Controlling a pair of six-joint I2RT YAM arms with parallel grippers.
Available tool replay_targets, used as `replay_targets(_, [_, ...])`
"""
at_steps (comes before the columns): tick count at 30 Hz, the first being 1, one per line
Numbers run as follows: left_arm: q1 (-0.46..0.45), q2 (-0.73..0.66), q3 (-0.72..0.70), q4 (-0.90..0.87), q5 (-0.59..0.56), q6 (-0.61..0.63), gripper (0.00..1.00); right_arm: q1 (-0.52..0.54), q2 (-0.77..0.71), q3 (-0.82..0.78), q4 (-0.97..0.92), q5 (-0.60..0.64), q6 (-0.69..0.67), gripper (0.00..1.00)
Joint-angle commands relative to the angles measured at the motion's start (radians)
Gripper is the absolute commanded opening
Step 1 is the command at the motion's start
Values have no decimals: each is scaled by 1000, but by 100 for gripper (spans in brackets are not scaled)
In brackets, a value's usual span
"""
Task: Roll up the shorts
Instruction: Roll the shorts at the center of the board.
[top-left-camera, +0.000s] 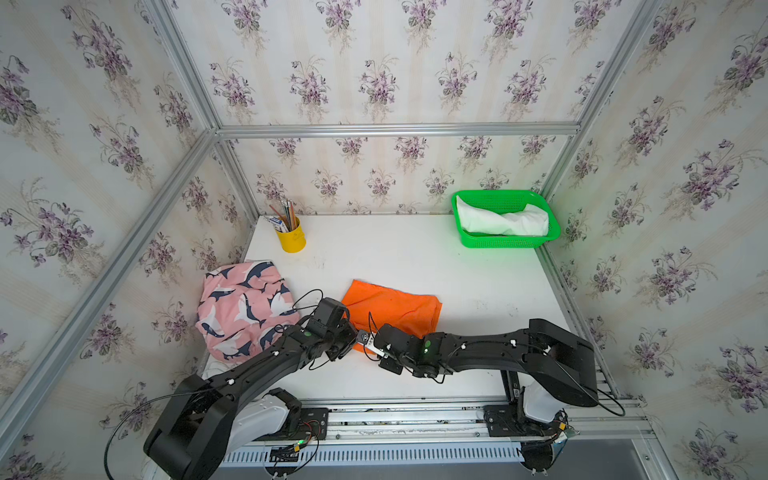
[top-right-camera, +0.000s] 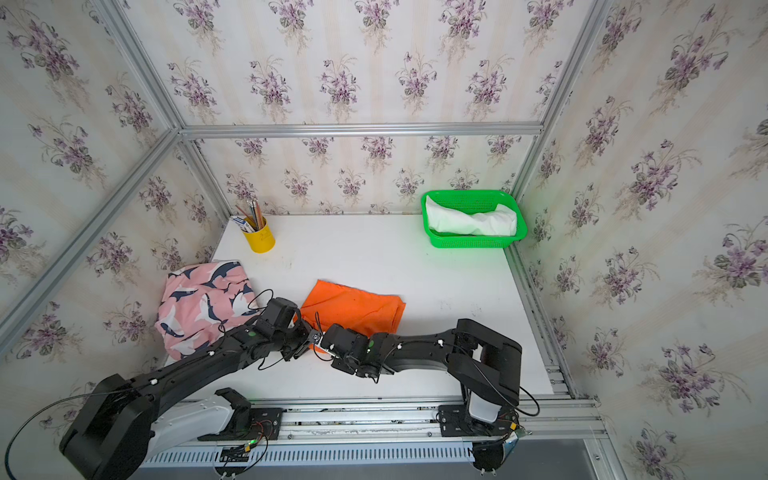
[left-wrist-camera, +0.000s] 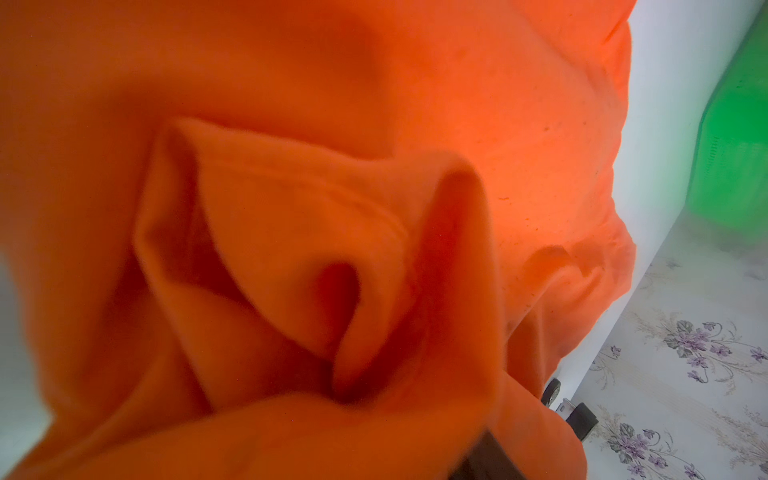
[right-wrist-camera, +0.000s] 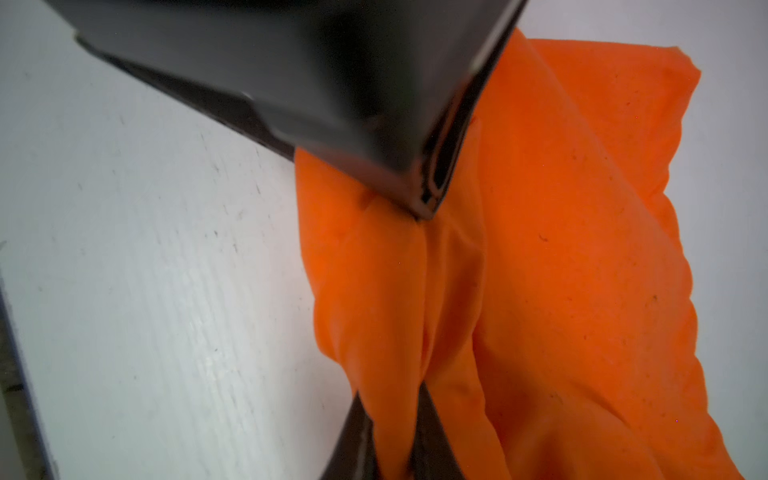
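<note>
The orange shorts (top-left-camera: 395, 305) (top-right-camera: 357, 307) lie part folded on the white table (top-left-camera: 415, 257), near its front. Both arms meet at the near left corner of the cloth. My right gripper (right-wrist-camera: 395, 415) is shut on a pinched fold of the orange shorts (right-wrist-camera: 582, 249). My left gripper (top-left-camera: 348, 332) sits right against it; bunched orange cloth (left-wrist-camera: 291, 208) fills the left wrist view, and only one dark finger (left-wrist-camera: 490, 457) shows. The pink shark-print shorts (top-left-camera: 241, 307) (top-right-camera: 199, 303) lie crumpled at the left edge. The white shorts (top-left-camera: 503, 222) (top-right-camera: 473, 222) lie rolled in the basket.
A green plastic basket (top-left-camera: 498, 242) stands at the back right corner. A yellow cup (top-left-camera: 291, 239) of pencils stands at the back left. Aluminium frame posts and flowered walls close in the table on three sides.
</note>
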Motion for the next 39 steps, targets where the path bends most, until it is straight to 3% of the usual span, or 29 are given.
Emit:
replay_targets(1, [5, -44, 18, -75, 2, 47, 62, -28, -1, 15, -6, -187, 74, 0])
replay_targets(5, [7, -118, 49, -207, -57, 99, 74, -114, 13, 29, -15, -458, 195, 0])
replay_targets(10, [6, -148, 116, -347, -121, 187, 81, -264, 91, 25, 62, -740, 340, 1])
replay_targets(19, [-12, 48, 297, -404, -117, 348, 80, -479, 292, 83, 86, -1013, 489, 5])
replay_targets(25, [-25, 285, 471, -384, -99, 446, 72, -556, 369, 124, 16, -992, 506, 13])
replay_targets(30, [-23, 457, 589, -421, -188, 525, 68, -570, 364, 145, -44, -908, 488, 24])
replay_targets(34, [-5, 604, 654, -458, -248, 596, 60, -571, 288, 142, -103, -818, 468, 35])
replay_targets(39, [8, 693, 656, -431, -226, 631, 57, -569, 105, 136, -252, -626, 434, 44])
